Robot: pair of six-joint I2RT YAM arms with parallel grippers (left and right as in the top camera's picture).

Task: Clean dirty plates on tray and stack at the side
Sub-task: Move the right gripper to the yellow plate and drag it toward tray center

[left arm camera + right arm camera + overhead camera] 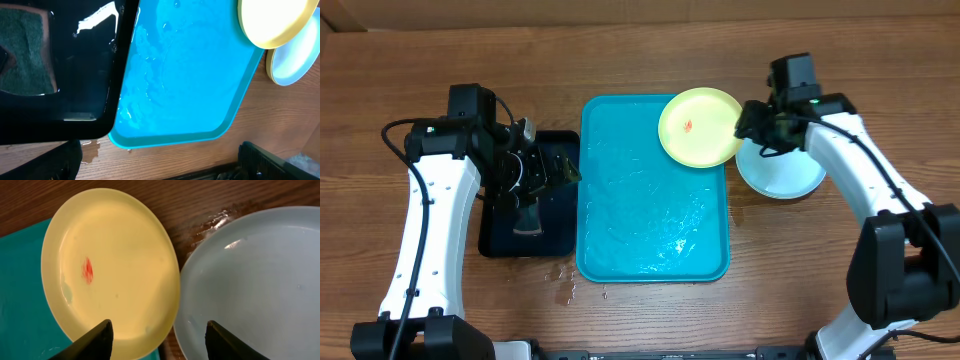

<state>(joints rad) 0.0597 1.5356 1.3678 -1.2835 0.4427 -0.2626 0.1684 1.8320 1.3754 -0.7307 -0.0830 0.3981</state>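
plates: a yellow-green plate (700,127) lies on the far right corner of the turquoise tray (650,225), hanging out over the rim, with a small red smear (87,270) left of its centre. its right edge overlaps a pale blue plate (782,172) that sits on the table just right of the tray. in the left wrist view a greenish edge shows along the blue plate's side. the rest of the tray is bare and glistens wet.

the right gripper (157,340) hovers over the spot where the two plates meet, jaws well apart, one finger above the yellow-green plate and the other above the blue one, holding nothing.

the left gripper (160,165) hangs over the dark tray (535,235) left of the turquoise one, jaws spread wide and empty. a dark green sponge (25,55) lies in the dark tray. water drops (565,285) sit on the wood by the turquoise tray's near left corner.
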